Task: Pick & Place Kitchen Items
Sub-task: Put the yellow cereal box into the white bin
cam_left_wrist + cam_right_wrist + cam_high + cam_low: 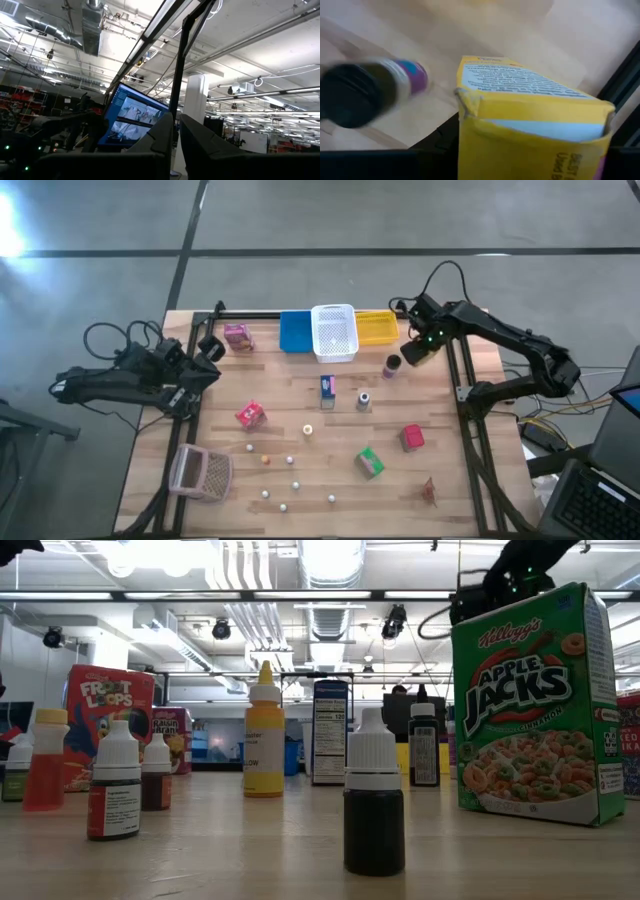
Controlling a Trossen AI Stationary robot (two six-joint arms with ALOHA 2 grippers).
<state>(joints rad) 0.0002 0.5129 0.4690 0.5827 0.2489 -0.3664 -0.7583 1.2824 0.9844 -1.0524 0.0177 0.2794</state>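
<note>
A yellow box [530,120] fills the right wrist view, sitting between the right pincer's dark fingers, which appear to be closed on it. From above, the right pincer [418,350] hangs in the upper right of the frame, over the bench's [470,510] far right edge, just right of a dark jar [392,365] and below the yellow bin [378,328]. The blue bin [294,332] and white bin [334,332] sit side by side to that bin's left.

Other items are scattered across the bench: a pink box [238,336] at upper left, a red box [412,438], a green box [370,463] and small white-capped bottles [284,506] along the bottom.

The step looks like carrying the yellow box. The next move probably calls for bringing it over a bin and letting go.

The left pincer [205,352] waits at the bench's left edge, fingers [165,135] pressed together and holding nothing.
</note>
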